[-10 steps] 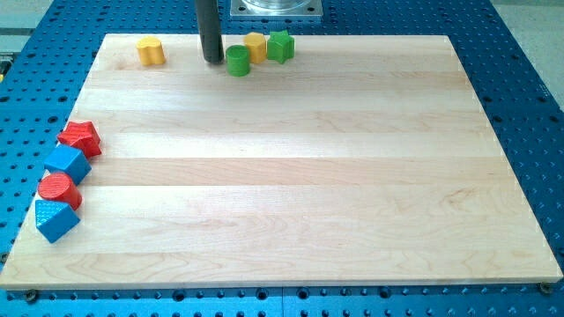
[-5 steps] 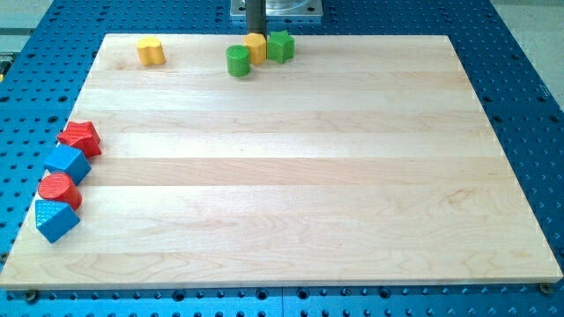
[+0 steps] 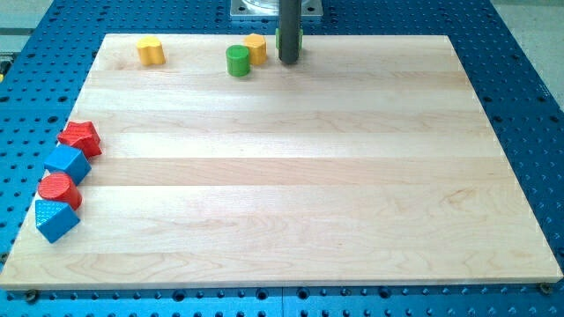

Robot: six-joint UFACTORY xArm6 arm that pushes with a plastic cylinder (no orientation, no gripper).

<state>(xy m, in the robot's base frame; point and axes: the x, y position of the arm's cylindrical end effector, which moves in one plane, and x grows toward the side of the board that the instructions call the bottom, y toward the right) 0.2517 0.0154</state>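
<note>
A: Where do we stand on the pale wooden surface [image 3: 282,176]?

B: Our dark rod comes down at the view's top, and my tip [image 3: 288,61] rests right in front of a green block [image 3: 298,38], which the rod mostly hides. We see only green slivers on either side of the rod, so we cannot make out its shape, nor whether the tip touches it.

A: And which way do the neighbours lie from us?

B: Toward the view's left. A small yellow block [image 3: 256,47] sits just beside the rod, and the green cylinder [image 3: 237,61] is next to it, a little lower in the view. They look to be touching or nearly so. A yellow cylinder-like block [image 3: 151,51] stands well apart, further left along the top edge.

A: The hand?

B: We have none; only the bare rod, so there is nothing to open, close or hold.

A: Anything else?

B: A column at the left edge, well apart from us: a red star-like block [image 3: 81,137], a blue cube [image 3: 68,163], a red cylinder [image 3: 59,189] and a blue wedge-like block [image 3: 55,219], each crowding the next. The surface lies on a blue perforated base [image 3: 520,106]. We can read no writing or labels.
</note>
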